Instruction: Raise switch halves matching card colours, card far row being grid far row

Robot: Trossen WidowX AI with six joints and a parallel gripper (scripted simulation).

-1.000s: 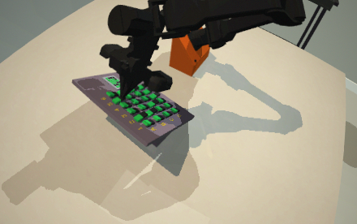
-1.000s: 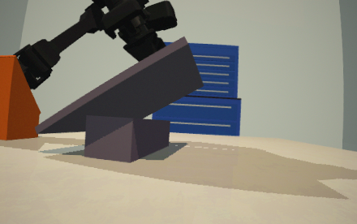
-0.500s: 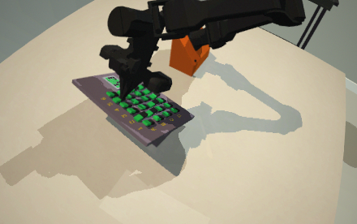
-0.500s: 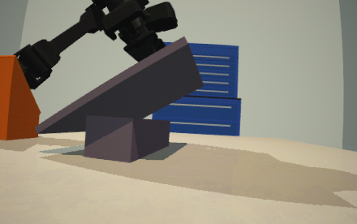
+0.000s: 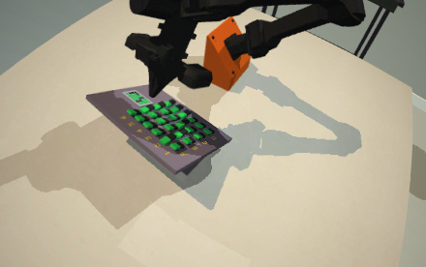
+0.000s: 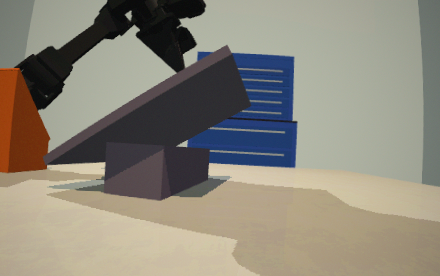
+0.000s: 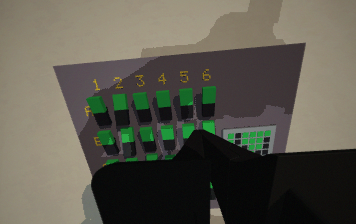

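Jaws together, nothing held; gripper (image 5: 155, 92) tip is poised at the 12 o'clock edge of the switch grid (image 5: 169, 123), just beside the card (image 5: 136, 98). In wrist view it hovers over the column 6 end, around row B, contact unclear. You look mid-sequence: next, compare that switch with the card and press its raised half only if it differs. Panel (image 6: 165, 112) sits tilted on a wedge block (image 6: 150, 172) on the tan bench (image 5: 300, 203); orange arm base (image 5: 224, 58) at 1 o'clock, blue drawer cabinet (image 6: 265, 135) behind

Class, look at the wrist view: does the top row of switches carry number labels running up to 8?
No, the yellow numbers above the top row of switches stop at 6.
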